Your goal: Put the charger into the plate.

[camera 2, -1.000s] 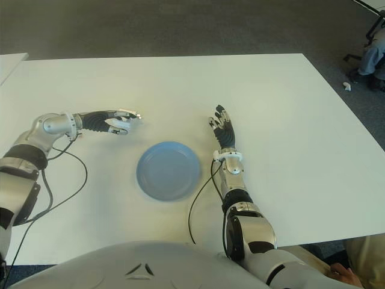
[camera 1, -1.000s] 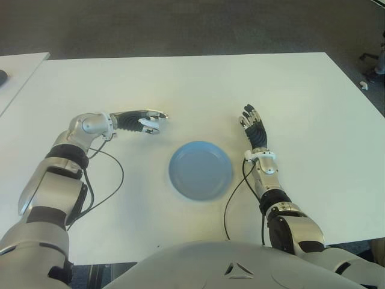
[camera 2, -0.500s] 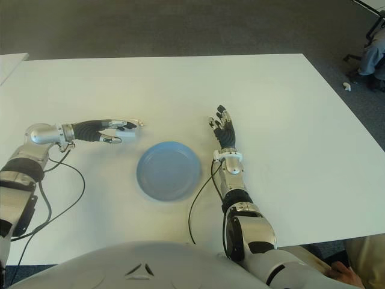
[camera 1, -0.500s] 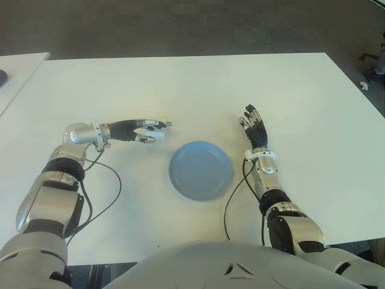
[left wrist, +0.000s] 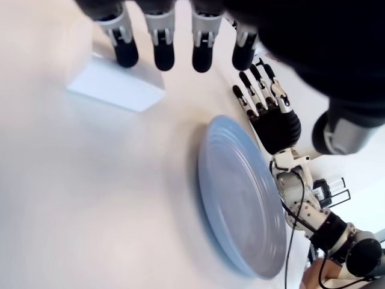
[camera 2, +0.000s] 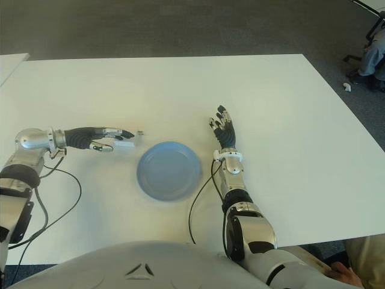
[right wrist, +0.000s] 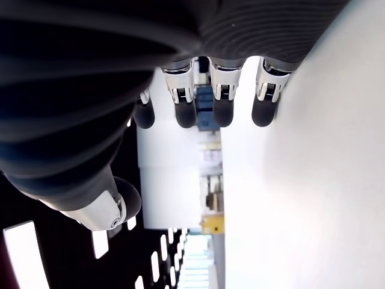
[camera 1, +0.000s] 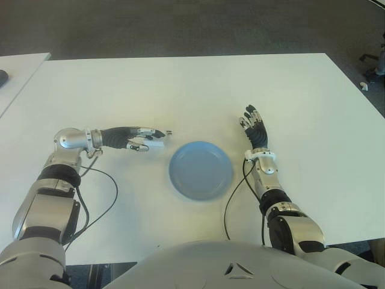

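moved sideways, left hand [camera 1: 139, 137] (fingers spread) hovers over charger [left wrist: 114, 88] beside bare plate [camera 1: 200, 170].

A white table [camera 1: 180, 84] stands on dark grey carpet [camera 1: 180, 27].

The plate [camera 1: 200, 170] lies on the table [camera 1: 180, 84] at the centre of the eye view, a little below the middle. The charger [camera 1: 154, 144] lies on the table just left of the plate and slightly above it, apart from the rim. The left hand [camera 1: 135, 138] reaches in from the left, over the charger. The right hand [camera 1: 255, 127] shows right of the plate, near it. A second table [camera 1: 15, 69] sits at the upper left edge.
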Controlling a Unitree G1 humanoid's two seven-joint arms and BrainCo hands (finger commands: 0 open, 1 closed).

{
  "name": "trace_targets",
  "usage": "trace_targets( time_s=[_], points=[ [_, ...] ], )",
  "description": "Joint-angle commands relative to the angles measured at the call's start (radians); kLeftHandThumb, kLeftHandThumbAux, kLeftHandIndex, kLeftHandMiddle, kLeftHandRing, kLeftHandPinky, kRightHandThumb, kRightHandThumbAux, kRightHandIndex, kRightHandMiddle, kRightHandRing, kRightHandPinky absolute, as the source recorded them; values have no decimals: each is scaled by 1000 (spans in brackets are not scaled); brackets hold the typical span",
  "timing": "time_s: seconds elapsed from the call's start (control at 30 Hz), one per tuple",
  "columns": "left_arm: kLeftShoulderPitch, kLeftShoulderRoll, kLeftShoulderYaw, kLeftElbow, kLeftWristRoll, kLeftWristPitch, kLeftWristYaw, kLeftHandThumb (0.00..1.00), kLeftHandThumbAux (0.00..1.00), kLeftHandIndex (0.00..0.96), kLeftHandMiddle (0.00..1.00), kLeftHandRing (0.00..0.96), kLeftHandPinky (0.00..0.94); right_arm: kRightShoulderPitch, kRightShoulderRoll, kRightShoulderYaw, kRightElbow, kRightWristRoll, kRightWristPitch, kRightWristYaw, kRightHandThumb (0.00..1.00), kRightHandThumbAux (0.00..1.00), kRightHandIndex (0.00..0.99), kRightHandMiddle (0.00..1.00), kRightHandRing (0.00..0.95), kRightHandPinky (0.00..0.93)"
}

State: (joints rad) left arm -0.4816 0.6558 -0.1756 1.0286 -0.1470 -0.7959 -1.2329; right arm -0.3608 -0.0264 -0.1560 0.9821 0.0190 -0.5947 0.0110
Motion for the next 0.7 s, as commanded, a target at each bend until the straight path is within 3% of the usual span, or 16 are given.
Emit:
trace_targets(
  time_s=[0.03,0.3,0.57,0.7],
  points=[
    [99,-2,-37,29,51,30,-95,0,380,0,0,0,0,175,10,-8,148,10,162,-10,15,667,24,59,61,84],
    [121,21,-32,-28,22,20,-127,0,382,0,0,0,0,171,10,-5,146,6,162,-14,16,678,19,56,59,76],
    [119,39,-7,-116,6,17,-73,0,384,0,0,0,0,175,22,-3,131,10,155,-11,25,670,10,49,55,75],
    [132,37,38,-269,-23,-9,7,0,406,0,0,0,0,178,30,-9,123,23,140,8,50,658,4,48,54,78]
  ],
)
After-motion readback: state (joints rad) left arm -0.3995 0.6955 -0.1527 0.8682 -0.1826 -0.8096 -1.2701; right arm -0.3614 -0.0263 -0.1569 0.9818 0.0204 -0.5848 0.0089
